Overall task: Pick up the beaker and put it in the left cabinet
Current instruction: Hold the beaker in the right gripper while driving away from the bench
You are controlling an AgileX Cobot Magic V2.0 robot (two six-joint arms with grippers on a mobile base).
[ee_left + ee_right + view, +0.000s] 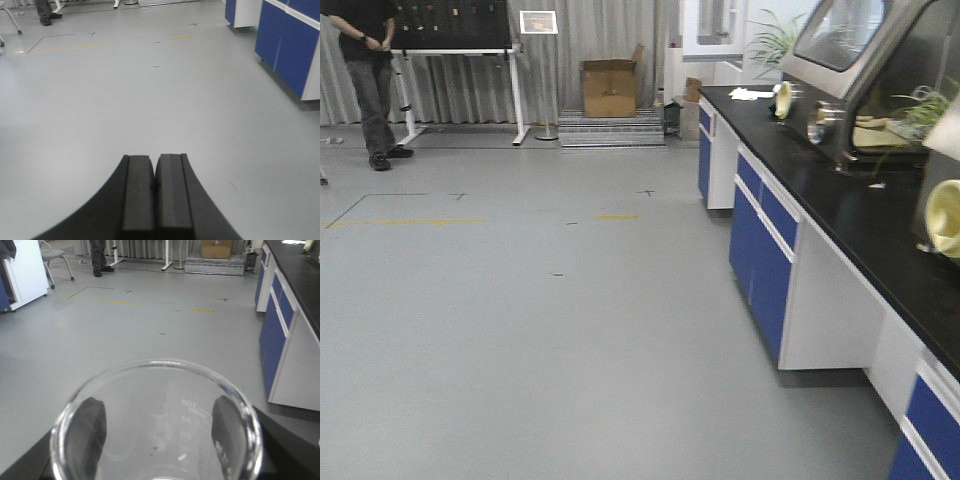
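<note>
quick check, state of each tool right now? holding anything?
Left tool: closed, nothing between the pads.
Right tool: closed on the beaker, one finger on each side of the glass.

Left gripper (pixel 155 160) low centre, black fingers (pixel 137 192) pressed together, nothing between them, over grey floor (pixel 150 105). Blue cupboard doors (pixel 287 45) upper right. Yellow tape line (pixel 75 47) upper left, person's shoe (pixel 46 21) by top edge.

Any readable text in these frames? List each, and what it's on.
"100": graduation mark on the beaker, mirrored through the glass.
"80": the mark below it, same beaker.
Lower marks: too blurred to read.
Framed sign at the back wall: too small to read.
Nothing else legible.
</note>
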